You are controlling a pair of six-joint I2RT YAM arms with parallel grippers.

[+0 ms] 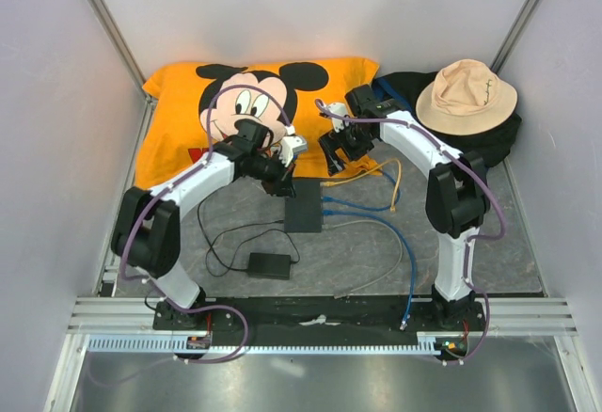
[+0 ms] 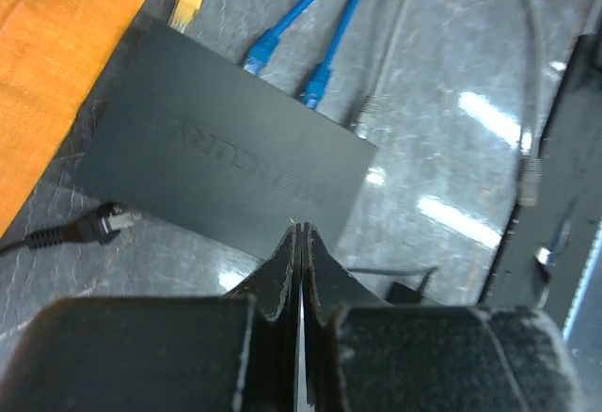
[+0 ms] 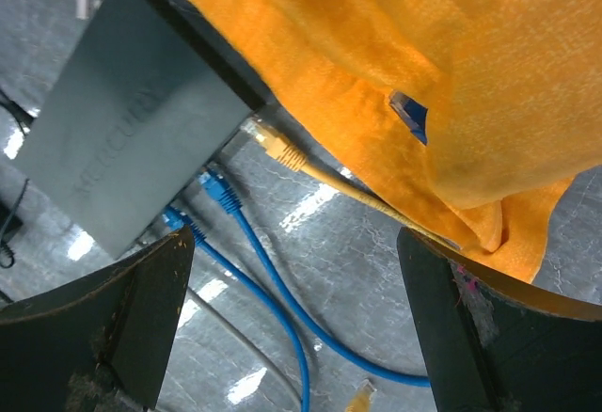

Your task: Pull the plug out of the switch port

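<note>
Cables fan out from one long edge of the flat black switch [image 1: 303, 213], and the plug [image 3: 273, 144] — the one ending the thin yellow cable [image 3: 367, 200] — sits pushed into the switch port [image 3: 246, 122] at the end of the row, close against the hem of the orange cloth [image 3: 423, 55]. The right gripper [image 3: 292, 243] hangs over it with its fingers [image 3: 122, 327] spread wide and nothing between them. In its wrist view the plug lies just ahead of the gap, touched by neither finger. Two blue cables [image 3: 224, 198] are plugged in next along the row, nearer the finger at the left of that view, and a pale grey cable [image 2: 369, 111] comes after them. The left gripper [image 2: 301, 233] is pressed fully together, holding nothing, at the switch's opposite edge — whether its tips rest on the casing I cannot tell. From there the plug is at the far corner of the box, ahead and to the left. A black lead [image 2: 99, 226] ends beside the box's opposite edge, off to that gripper's left, on the grey worktop [image 2: 451, 177].
</note>
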